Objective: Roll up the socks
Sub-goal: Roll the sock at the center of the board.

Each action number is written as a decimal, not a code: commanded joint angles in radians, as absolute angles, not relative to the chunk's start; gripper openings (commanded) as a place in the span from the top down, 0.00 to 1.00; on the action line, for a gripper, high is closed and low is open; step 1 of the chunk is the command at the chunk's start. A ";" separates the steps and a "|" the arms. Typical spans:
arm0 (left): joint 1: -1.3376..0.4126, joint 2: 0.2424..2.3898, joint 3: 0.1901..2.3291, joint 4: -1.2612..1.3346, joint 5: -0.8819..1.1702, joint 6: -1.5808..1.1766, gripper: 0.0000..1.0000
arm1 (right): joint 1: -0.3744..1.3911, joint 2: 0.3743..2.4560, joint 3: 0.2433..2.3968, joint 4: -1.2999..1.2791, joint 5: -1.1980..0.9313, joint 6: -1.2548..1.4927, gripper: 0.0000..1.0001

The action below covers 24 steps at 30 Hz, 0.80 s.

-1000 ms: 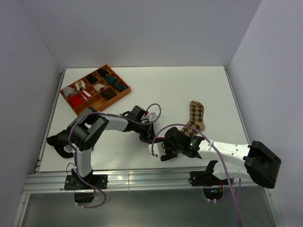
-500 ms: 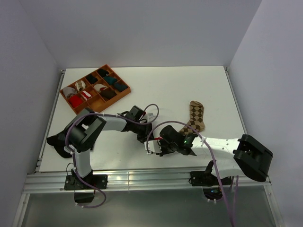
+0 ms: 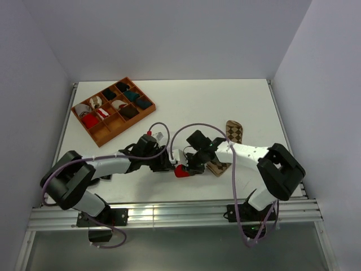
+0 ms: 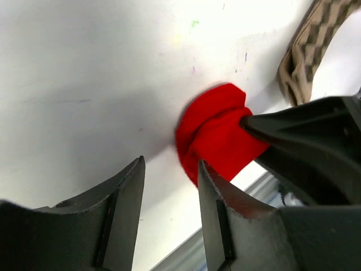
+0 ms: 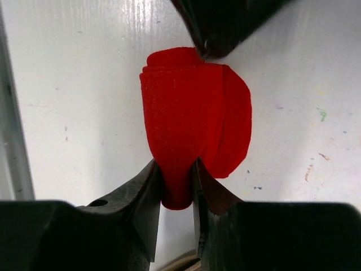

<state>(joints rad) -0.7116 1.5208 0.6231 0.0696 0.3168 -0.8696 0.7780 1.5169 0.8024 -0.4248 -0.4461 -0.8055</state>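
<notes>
The red sock (image 3: 181, 171) lies on the white table as a loose, partly folded bundle; no patch shows. My right gripper (image 3: 188, 167) is shut on one end of it, and the right wrist view shows the bundle (image 5: 194, 116) pinched between the two fingers (image 5: 148, 195). My left gripper (image 3: 168, 164) is open and empty just left of the bundle; in the left wrist view the bundle (image 4: 217, 132) sits just past the right fingertip (image 4: 214, 195). The argyle sock (image 3: 233, 131) lies flat to the right, partly under my right arm, and shows in the left wrist view (image 4: 313, 42).
A brown wooden tray (image 3: 100, 135) with compartments holding several sock rolls stands at the back left. The table's front edge and a metal rail (image 3: 169, 212) run close below the grippers. Grey walls close in both sides.
My left gripper has drawn back a little to the left; my right gripper has hardly moved. The red sock, hidden before, now shows as a loose bundle held by my right gripper. My right arm now crosses the argyle sock.
</notes>
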 commanded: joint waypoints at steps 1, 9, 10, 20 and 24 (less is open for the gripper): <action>-0.713 1.407 0.533 0.211 0.178 -0.911 0.53 | 0.736 1.612 0.876 -0.630 -0.526 -0.825 0.76; -0.732 1.305 0.472 0.321 0.158 -0.842 0.49 | 0.686 1.794 1.040 -0.782 -0.595 -0.815 0.76; -0.741 1.310 0.488 0.313 0.149 -0.833 0.48 | 0.683 1.807 1.060 -0.788 -0.595 -0.799 0.76; -0.834 1.407 0.525 0.359 0.155 -0.779 0.46 | 0.658 1.878 1.106 -0.828 -0.597 -0.765 0.76; -0.845 1.452 0.531 0.379 0.173 -0.779 0.46 | 0.655 1.887 1.112 -0.828 -0.589 -0.753 0.76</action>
